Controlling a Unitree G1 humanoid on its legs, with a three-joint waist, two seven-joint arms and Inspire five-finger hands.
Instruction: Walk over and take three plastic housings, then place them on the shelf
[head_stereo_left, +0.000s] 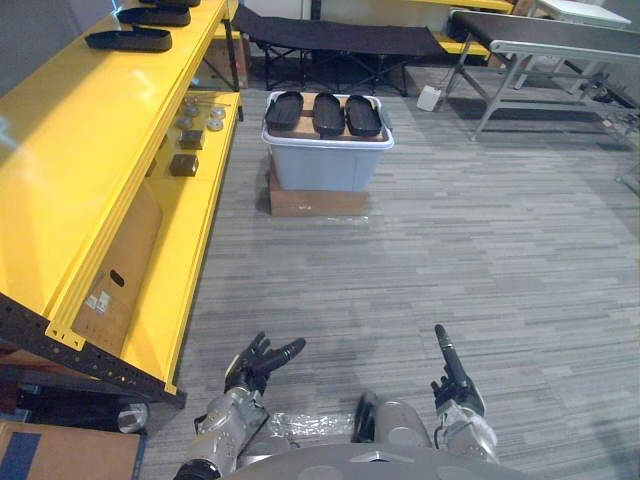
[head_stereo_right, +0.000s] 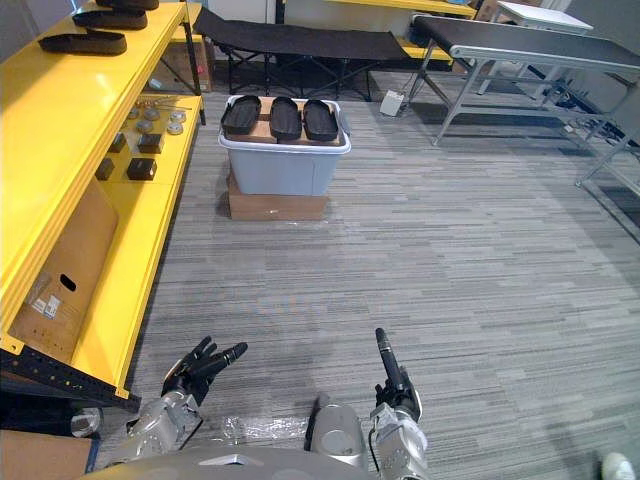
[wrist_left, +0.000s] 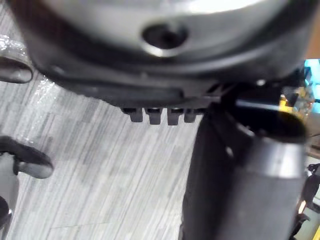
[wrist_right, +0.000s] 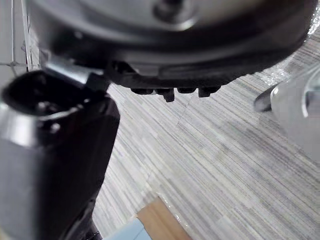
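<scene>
left robot hand (head_stereo_left: 262, 361) is hovering low over the striped grey floor (head_stereo_left: 480, 260). its fingers are reaching forward, straight and slightly fanned, with the thumb out to the side, and it is gripping nothing. right robot hand (head_stereo_left: 452, 378) is hanging at about the same level, well apart from the left one, with only one of its digits pointing straight ahead, carrying nothing either. in the left wrist view the fingertips (wrist_left: 160, 116) are showing as a short row over the floor.

the three black plastic housings (head_stereo_left: 327, 113) are lying far ahead of both robot hands, between the lines along which the two are pointing. they are sitting side by side on a brown cardboard sheet (head_stereo_left: 305, 127) that is covering a pale grey tub (head_stereo_left: 328, 165). the tub is resting on a flat cardboard box (head_stereo_left: 318, 202) on the floor.

the yellow shelf (head_stereo_left: 90, 150) is running along the outer side of the left robot hand, starting near it and stretching forward past the tub. on its top level, far ahead of that hand, other black housings (head_stereo_left: 128, 39) are lying one behind another. on the lower level, small metal parts (head_stereo_left: 200, 115) and dark blocks (head_stereo_left: 184, 164) are sitting, with a cardboard panel (head_stereo_left: 125, 260) lying nearer the hand.
</scene>
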